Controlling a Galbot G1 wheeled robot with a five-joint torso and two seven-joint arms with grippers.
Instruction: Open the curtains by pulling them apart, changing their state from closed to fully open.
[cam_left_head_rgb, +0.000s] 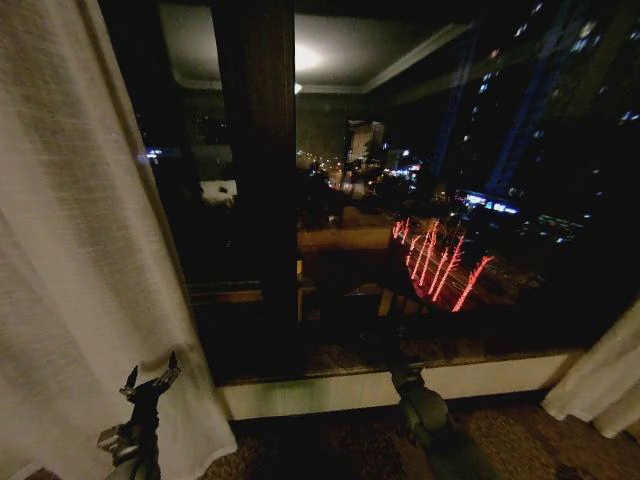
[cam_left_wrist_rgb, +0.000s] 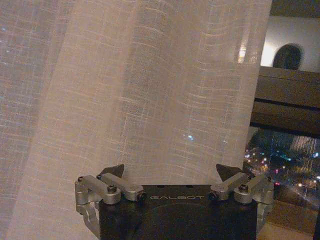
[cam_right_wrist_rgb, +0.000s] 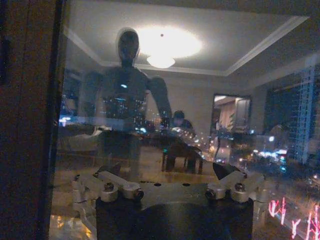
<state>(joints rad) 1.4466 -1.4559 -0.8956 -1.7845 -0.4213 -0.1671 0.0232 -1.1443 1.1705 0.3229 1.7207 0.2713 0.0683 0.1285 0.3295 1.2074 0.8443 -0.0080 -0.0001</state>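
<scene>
The curtains (cam_left_head_rgb: 70, 250) are sheer cream-white with a fine woven slub of crossing threads — the panel at the right edge (cam_left_head_rgb: 605, 385) is the same pale cream. The window (cam_left_head_rgb: 430, 200) is black, streaked with red neon and blue-white lights; the left gripper (cam_left_wrist_rgb: 170, 175) and right gripper (cam_right_wrist_rgb: 167, 172) are silver on black.

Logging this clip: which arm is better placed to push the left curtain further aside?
Left, probably. The left gripper is open right beside the left curtain; the right gripper faces bare window glass, away from both panels.
</scene>
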